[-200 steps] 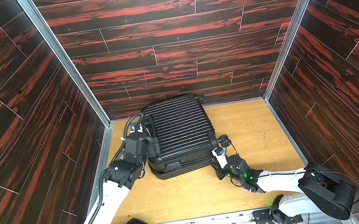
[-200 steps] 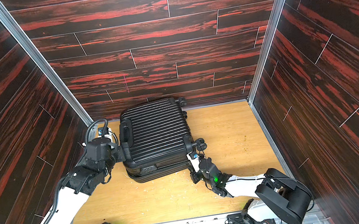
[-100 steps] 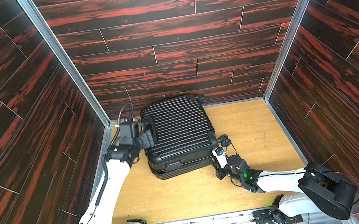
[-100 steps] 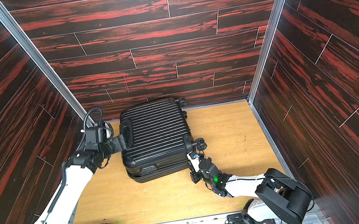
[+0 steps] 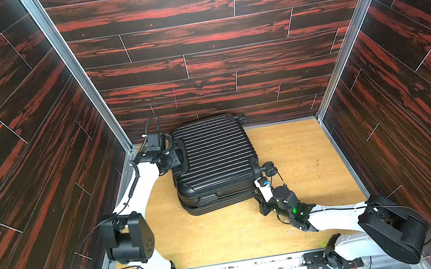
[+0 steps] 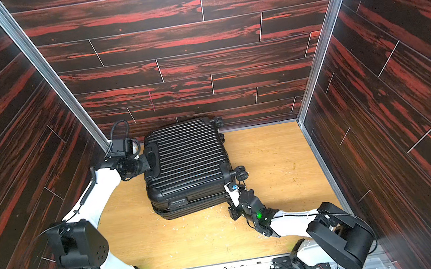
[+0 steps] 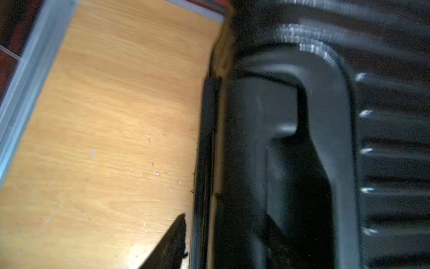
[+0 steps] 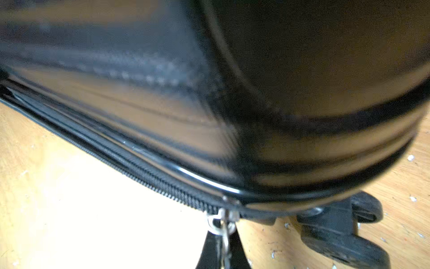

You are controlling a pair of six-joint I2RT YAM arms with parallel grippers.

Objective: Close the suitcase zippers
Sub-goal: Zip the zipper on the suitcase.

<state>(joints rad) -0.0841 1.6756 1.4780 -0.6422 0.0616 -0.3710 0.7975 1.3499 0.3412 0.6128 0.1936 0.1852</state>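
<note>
Clamps the metal pull (image 8: 223, 221) of the zippers (image 8: 139, 170) in the right gripper (image 8: 222, 244), jaws together on it, a wheel (image 8: 344, 235) just beside. Has the suitcase (image 5: 212, 158) lying flat on the wooden floor (image 5: 307, 214), between the two grippers. Holds the left gripper (image 5: 176, 158) against the handle (image 7: 325, 104) side; cannot tell how far those jaws stand apart, with only one finger (image 7: 171, 240) showing clearly.

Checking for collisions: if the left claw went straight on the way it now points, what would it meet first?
The suitcase: the left claw points into its handle end, right at the recessed handle, with nothing visible between. Whether it touches is unclear.
</note>
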